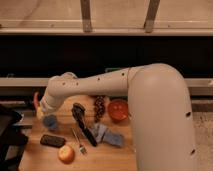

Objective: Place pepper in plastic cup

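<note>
Far left edge: dark chair-like object (7, 132), partly cut off by the frame. Wooden table (117, 157) runs from there to under the arm.

Pepper (36, 100): orange-red, slim, upright at the far-left of the table, raised off the surface. Its lower end is lost behind the wrist of the arm. Gripper (39, 111) sits at that spot, left end of the arm, above and just left of the cup; fingers hidden by the wrist housing, jaws pressed together, pinching pepper by the look of it.

Cup (50, 121): small, blue-grey, upright on table, just below-right of gripper. Pepper is above and left of its rim, not inside.

Near-left: dark flat rectangular item (52, 140) lying on table. Apple (66, 154), yellow-red, at near edge, right of it. Fork (79, 142) lies diagonally just beyond apple.

Centre: black tool (82, 122) angled across table; grey-blue cloth (107, 135) to its right, touching or nearly so. Dark grapes (100, 107) further back. Red bowl (118, 109) right of grapes, near arm.

Arm (110, 82): white, spans from large body at right to gripper at left, passing over the far side of table.
</note>
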